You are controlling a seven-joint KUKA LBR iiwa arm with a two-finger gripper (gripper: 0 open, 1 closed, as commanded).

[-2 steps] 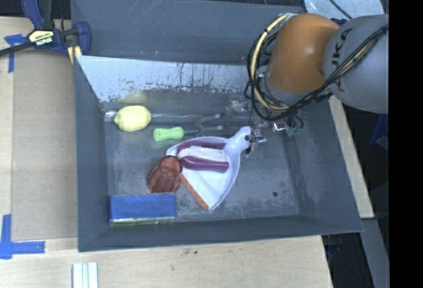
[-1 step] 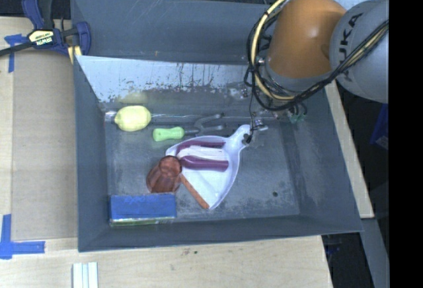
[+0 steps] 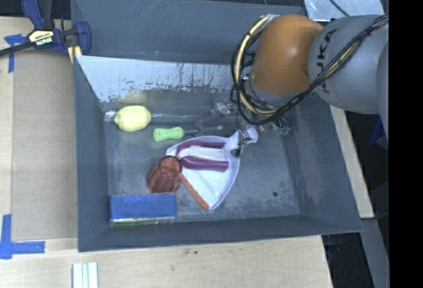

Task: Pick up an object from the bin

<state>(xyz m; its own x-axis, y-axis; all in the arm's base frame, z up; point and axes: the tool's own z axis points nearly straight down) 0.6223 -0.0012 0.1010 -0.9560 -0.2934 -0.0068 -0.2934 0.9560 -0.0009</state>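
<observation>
Around: yellow lemon-shaped toy (image 3: 133, 118) and green plastic piece (image 3: 168, 134) left of white curved plastic dish (image 3: 221, 182); brown-red cup (image 3: 164, 174) against its left edge.
Gripper (image 3: 241, 141): at the dish's upper-right rim; open or clenched, cannot tell.

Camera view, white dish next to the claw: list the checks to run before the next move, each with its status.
1. Claw placed at the right rim of the white dish: ok.
2. Claw holding anything: cannot tell.
3. Dish free of other things: not ok. A purple-handled tool lies on it, and a brown cup and an orange stick crowd its left side.
4. Yellow lemon and green piece apart from the claw: ok.
5. Blue block apart from the claw, at the near wall: ok.
</observation>
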